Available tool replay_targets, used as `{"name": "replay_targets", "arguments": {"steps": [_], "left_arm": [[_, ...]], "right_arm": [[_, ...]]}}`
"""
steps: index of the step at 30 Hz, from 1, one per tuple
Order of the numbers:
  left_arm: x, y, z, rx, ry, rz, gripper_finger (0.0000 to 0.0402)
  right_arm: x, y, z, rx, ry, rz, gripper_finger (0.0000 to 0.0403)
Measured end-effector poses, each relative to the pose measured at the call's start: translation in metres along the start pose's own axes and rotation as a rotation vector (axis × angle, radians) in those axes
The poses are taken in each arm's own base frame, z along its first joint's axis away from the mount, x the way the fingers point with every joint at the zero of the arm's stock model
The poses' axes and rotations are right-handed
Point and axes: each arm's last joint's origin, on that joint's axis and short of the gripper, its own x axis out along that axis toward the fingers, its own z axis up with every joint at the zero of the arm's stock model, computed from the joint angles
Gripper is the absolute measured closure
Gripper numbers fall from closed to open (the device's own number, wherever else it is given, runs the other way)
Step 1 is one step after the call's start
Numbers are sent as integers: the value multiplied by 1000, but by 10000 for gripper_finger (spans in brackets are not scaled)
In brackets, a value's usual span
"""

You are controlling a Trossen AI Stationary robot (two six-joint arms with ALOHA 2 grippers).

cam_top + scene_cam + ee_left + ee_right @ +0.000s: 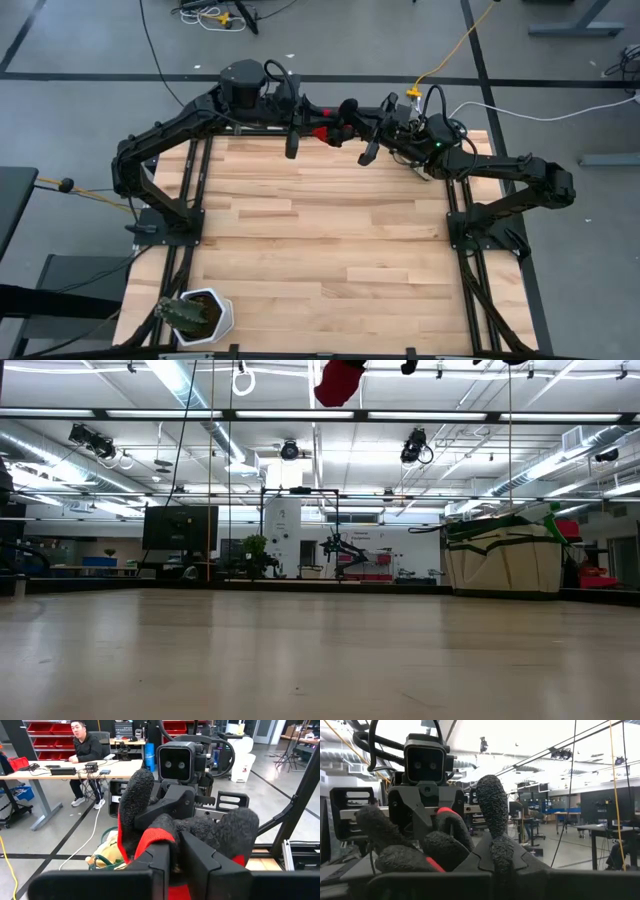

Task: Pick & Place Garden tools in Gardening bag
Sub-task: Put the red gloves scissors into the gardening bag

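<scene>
A red glove (322, 132) with dark fuzzy fingers hangs high above the table's far edge, between my two grippers, which face each other. My left gripper (175, 865) comes from the table's left and is shut on the glove's red part. My right gripper (495, 865) comes from the right and is shut on one of the dark glove fingers. In the low view only the glove's bottom (340, 380) shows, at the top edge. The beige gardening bag (505, 555) with green trim stands on the table at the far right; its open top (107, 854) shows below the glove. My left gripper pinches the glove's red body (155, 837) between its two fingers, coming about level from the table's left. The glove is lifted clear of the table, and its dark fingers (137, 795) stick out past the gripper toward the right arm. My right gripper pinches one dark glove finger (492, 805) between its two fingers, slanting slightly upward from the table's right. That finger stands up past my fingertips, and the other glove fingers (395, 850) spread beside it. The glove is clear of the table.
A white pot with a dark plant (195, 315) stands at the table's near left corner. The wooden tabletop (320, 240) lies bare between the arms. A person sits at a desk (87, 747) in the room beyond the table.
</scene>
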Motion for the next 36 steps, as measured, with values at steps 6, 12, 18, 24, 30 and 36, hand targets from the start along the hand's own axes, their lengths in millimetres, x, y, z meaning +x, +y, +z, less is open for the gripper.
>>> {"name": "replay_targets", "arguments": {"steps": [6,12,18,24,30,36], "left_arm": [[0,0,-3,-10,27,-2,325],[-1,-1,-8,-49,78,-3,292],[-10,-2,-8,-62,116,20,276],[-22,-3,-1,-55,93,48,275],[-34,1,-1,-67,118,72,270],[-40,-1,0,-71,130,68,269]], "right_arm": [[0,0,0,0,0,0,402],[0,0,0,0,0,0,403],[0,0,0,-1,0,0,403],[0,0,0,-3,0,0,403],[0,0,0,-3,0,0,403],[0,0,0,-3,0,0,403]]}}
